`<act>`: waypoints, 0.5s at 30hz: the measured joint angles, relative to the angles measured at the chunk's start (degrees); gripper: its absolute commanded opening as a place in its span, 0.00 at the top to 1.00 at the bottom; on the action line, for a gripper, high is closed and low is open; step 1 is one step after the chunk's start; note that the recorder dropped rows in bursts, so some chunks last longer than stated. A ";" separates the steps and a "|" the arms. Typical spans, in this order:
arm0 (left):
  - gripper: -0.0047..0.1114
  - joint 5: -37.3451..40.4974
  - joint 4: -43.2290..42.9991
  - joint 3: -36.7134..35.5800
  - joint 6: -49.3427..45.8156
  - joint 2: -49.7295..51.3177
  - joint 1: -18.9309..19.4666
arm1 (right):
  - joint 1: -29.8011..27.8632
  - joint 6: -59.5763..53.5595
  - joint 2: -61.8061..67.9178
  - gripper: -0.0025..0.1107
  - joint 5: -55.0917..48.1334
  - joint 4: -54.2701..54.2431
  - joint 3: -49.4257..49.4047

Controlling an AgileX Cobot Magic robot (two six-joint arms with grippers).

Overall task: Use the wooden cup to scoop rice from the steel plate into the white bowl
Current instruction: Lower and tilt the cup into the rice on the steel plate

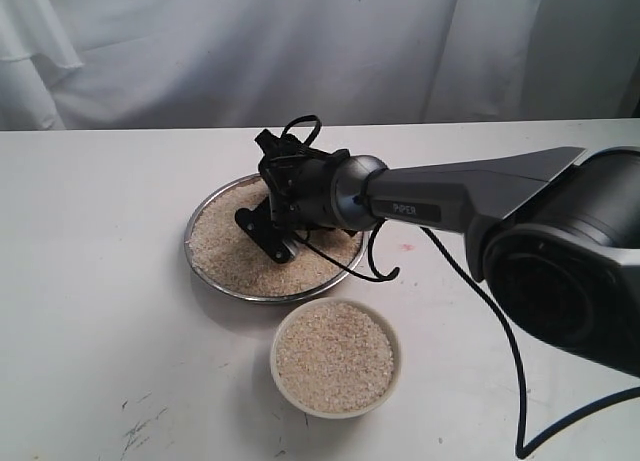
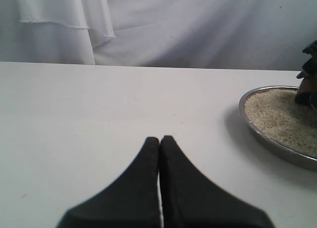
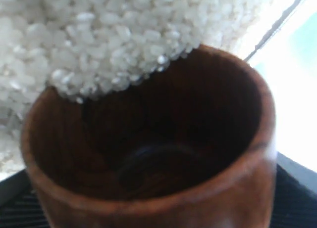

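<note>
R arm stretches over the white desk (image 1: 90, 281). The right claw (image 1: 272, 209) is clamped on the reddish-brown wooden cup (image 3: 148, 159), which is tipped mouth-first w/ its rim touching the off-white rice (image 3: 99, 35) in the wide shiny steel plate (image 1: 262, 297). Cup inside looks dark. The small cream white bowl (image 1: 337, 412) sits just beside the plate, filled w/ rice. Left claw (image 2: 159, 140) is well apart from the plate, tips pressed together. A black cable (image 1: 518, 401) trails right of the bowl, w/ white cloth (image 1: 300, 51) behind.
</note>
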State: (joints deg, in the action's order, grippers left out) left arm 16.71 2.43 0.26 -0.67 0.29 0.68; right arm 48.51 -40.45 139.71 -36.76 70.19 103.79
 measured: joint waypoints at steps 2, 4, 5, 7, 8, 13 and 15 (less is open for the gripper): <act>0.96 0.00 0.00 0.00 0.00 0.00 0.00 | 0.00 0.00 0.00 0.98 0.00 -0.74 0.00; 0.96 0.00 0.00 0.00 0.00 0.00 0.00 | 0.00 0.00 0.00 0.98 0.00 -1.38 0.00; 0.96 0.00 0.00 0.00 0.00 0.00 0.00 | 0.00 0.00 0.00 0.98 0.00 -1.60 0.00; 0.96 0.00 0.00 0.00 0.00 0.00 0.00 | 0.00 0.00 0.00 0.98 0.00 -1.60 0.00; 0.96 0.00 0.00 0.00 0.00 0.00 0.00 | 0.00 0.00 0.00 0.98 0.00 -1.72 0.00; 0.96 0.00 0.00 0.00 0.00 0.00 0.00 | 0.00 0.12 0.00 0.98 0.51 -3.46 0.00; 0.96 0.00 0.00 0.00 0.00 0.00 0.00 | 0.00 0.12 0.00 0.98 0.59 -3.79 0.00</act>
State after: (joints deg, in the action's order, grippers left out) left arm 16.71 2.43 0.26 -0.67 0.29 0.68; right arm 48.51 -40.33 139.71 -36.17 66.39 103.79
